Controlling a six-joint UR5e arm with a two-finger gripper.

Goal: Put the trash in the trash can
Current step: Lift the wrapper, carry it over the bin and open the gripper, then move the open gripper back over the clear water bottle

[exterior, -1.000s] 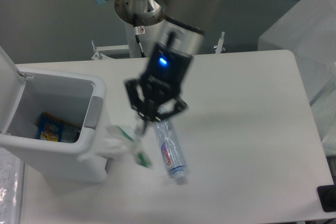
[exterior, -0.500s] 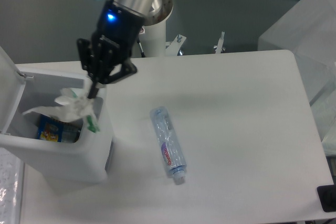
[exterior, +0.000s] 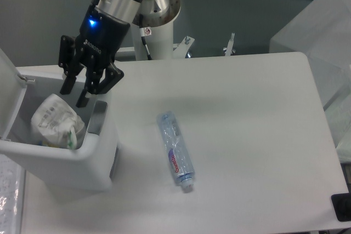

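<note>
A clear plastic bottle (exterior: 175,149) with a pink-and-blue label and white cap lies flat on the white table, cap toward the front. The crumpled transparent wrapper (exterior: 54,126) rests inside the white trash can (exterior: 93,168), whose lid stands raised at the far left. My gripper (exterior: 74,95) hovers over the can's back right corner, just above the wrapper, open with nothing between its fingers. It is well to the left of the bottle.
A translucent box (exterior: 323,36) stands past the table's right edge. Metal brackets (exterior: 230,45) sit at the table's far edge by the arm's base. A small black object (exterior: 342,207) pokes in at the lower right corner.
The gripper carried the wrapper from beside the can to over it, then let go; the wrapper dropped into the can, covering the snack packet. The bottle stayed put.
</note>
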